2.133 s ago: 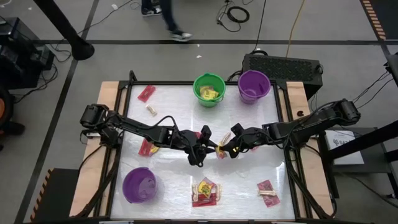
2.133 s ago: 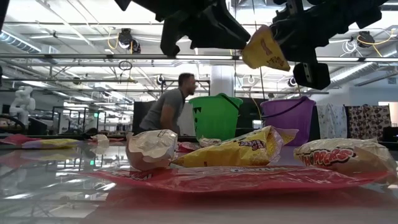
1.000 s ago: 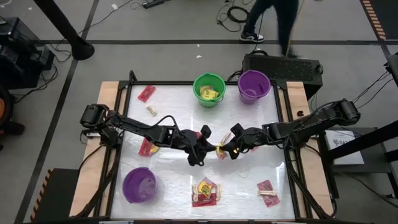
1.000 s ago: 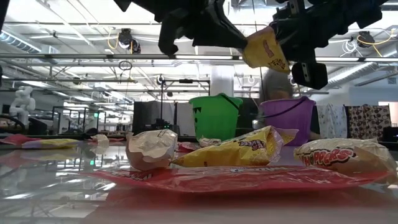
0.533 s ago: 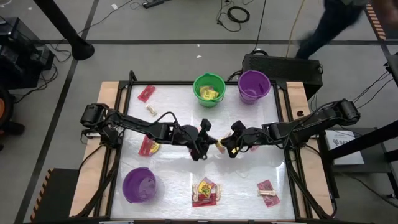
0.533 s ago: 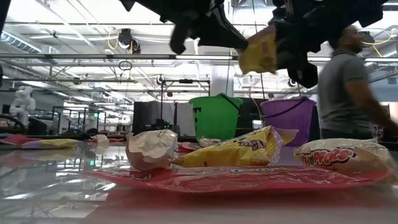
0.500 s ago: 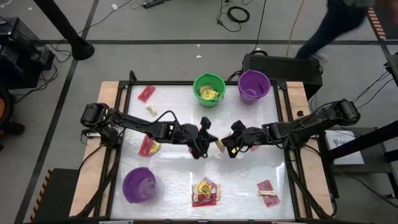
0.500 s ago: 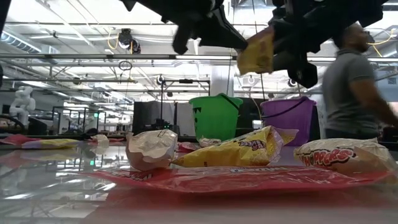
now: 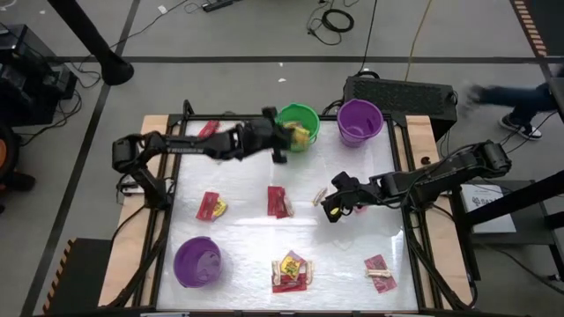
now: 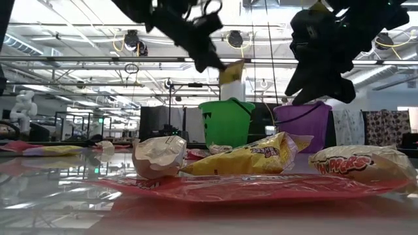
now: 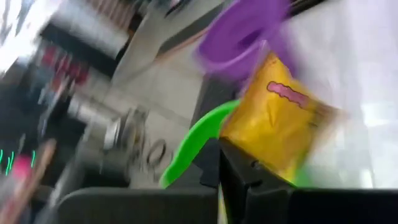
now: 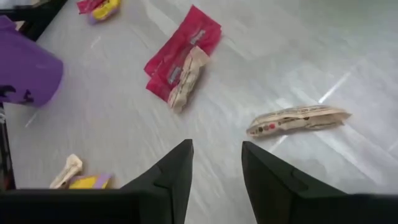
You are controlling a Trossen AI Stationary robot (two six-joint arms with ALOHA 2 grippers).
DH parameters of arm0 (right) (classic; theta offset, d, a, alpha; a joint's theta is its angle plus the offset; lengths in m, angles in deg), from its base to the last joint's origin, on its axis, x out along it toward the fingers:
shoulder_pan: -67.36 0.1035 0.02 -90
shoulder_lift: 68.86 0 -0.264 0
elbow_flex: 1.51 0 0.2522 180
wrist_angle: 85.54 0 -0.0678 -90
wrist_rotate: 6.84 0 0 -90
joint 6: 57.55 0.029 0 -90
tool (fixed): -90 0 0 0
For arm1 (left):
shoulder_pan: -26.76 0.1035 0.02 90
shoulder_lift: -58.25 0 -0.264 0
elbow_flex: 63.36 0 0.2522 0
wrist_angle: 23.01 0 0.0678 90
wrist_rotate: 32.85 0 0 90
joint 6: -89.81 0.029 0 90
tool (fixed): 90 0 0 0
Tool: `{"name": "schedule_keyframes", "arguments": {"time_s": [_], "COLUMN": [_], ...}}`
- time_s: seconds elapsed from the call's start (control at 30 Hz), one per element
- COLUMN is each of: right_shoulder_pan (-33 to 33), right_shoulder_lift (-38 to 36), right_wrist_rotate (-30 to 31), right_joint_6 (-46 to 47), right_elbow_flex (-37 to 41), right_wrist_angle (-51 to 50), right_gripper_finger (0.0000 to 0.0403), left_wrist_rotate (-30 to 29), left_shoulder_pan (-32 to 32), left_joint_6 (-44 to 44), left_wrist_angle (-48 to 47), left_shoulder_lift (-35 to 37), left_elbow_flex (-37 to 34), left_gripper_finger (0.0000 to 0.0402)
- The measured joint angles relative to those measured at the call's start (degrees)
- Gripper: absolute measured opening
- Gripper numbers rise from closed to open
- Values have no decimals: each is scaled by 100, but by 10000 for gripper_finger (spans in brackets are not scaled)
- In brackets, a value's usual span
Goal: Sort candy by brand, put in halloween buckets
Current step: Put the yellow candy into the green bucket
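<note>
We see the right gripper [image 9: 332, 203] over mid-table [image 9: 352, 246], fingers [image 12: 174, 174] parted and holding nothing; a tan candy piece [image 12: 298, 119] and a red packet [image 12: 183, 53] lie on the table just ahead of them. Farther back, the left gripper [image 9: 280, 141] has its fingers closed on a yellow packet [image 11: 273, 121], pinched at its lower edge, at the green bucket's [image 9: 296, 126] rim, the purple bucket [image 9: 359, 121] beside.

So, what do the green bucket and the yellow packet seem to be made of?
Green bucket: likely smooth moulded plastic, by its even bright colour and thin rim. Yellow packet, held in the left pincer: probably thin glossy film, since it looks creased and printed.
</note>
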Motion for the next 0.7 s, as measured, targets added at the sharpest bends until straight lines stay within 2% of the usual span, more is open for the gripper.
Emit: {"name": "schedule_keyframes", "arguments": {"time_s": [0.13, 0.27, 0.57, 0.7], "right_shoulder_pan": [67, 75, 73, 73], "right_shoulder_lift": [0, 0, 0, 0], "right_wrist_rotate": [2, 4, 4, 4], "right_joint_6": [5, -97, -489, -570], "right_elbow_flex": [0, 2, 7, 7], "right_wrist_angle": [-15, -23, -23, -23], "right_gripper_finger": [130, 130, 130, 130], "left_wrist_rotate": [4, 6, 8, 167], "left_shoulder_pan": [463, 668, 667, 589], "left_joint_6": [-791, -1631, -2327, -3303], "left_wrist_angle": [4, -16, -165, -503], "left_shoulder_lift": [0, 0, -2, 118], "left_elbow_flex": [0, -2, -4, -14], "left_gripper_finger": [0, 10, 98, 130]}}
